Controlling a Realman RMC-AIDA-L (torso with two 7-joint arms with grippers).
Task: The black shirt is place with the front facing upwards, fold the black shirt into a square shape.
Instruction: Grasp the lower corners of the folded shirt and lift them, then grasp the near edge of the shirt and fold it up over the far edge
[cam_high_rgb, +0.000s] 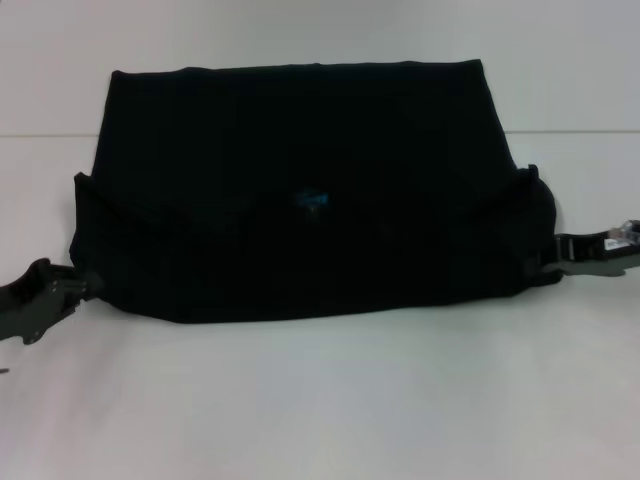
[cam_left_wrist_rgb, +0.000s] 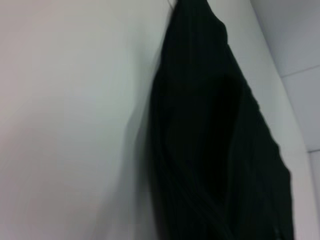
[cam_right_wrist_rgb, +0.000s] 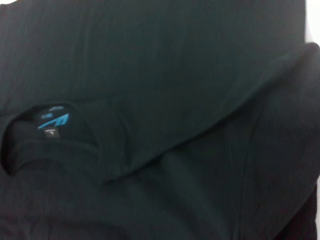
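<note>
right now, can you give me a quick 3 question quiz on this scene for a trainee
1. True or false: the white chest lettering on the black shirt shows in the head view.
2. Where is the blue neck label? A) near the middle of the folded shirt B) at its far edge C) on the bare table
3. Fill in: the left pincer and right pincer sit at the shirt's two ___.

Key
1. False; only black cloth and the blue neck label show.
2. A
3. Side ends: one at its left end, one at its right, by the near flap.
</note>
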